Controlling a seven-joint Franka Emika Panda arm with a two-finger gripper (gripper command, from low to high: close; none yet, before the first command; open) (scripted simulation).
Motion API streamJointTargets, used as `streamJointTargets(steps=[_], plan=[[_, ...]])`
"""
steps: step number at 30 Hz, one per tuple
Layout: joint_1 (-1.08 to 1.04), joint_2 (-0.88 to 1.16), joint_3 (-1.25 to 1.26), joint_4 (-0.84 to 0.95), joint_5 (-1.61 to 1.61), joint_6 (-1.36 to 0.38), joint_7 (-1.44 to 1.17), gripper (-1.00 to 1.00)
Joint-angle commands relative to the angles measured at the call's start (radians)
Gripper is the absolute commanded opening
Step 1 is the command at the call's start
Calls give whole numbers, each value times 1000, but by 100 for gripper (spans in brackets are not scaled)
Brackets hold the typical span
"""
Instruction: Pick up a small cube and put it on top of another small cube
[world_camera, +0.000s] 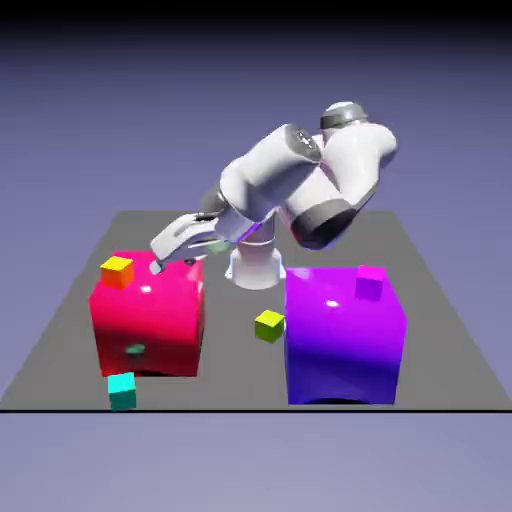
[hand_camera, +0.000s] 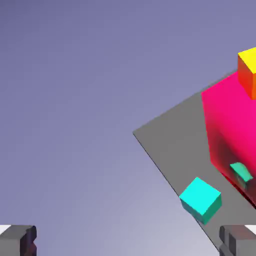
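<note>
Teal cube (world_camera: 122, 391) rests on the grey table (world_camera: 60, 330) at the near corner, just before the big red block (world_camera: 148, 315); the orange cube (world_camera: 117, 271), its stacking target, sits on that block's top. Gripper (world_camera: 172, 262) hangs above the red block, jaws wide and empty. Small cubes number four, with the yellow-green cube (world_camera: 268, 326) and magenta cube (world_camera: 369, 283); big blocks number two, including the purple block (world_camera: 345, 340).

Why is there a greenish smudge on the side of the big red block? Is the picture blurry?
Exterior view: sharp; the smudge is the teal cube mirrored in the glossy red block, which also shows white glare. Hand view: equally crisp, same reflection, tilted; the open gripper shows only its tips.
</note>
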Motion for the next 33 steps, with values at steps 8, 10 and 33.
streamJointTargets(steps=[8, 10, 33], plan=[[-290, -88, 201, 161, 71, -163, 226, 0], [-362, -110, 251, 202, 88, -203, 282, 0], [-367, -134, 190, 123, 101, -273, 154, -100]])
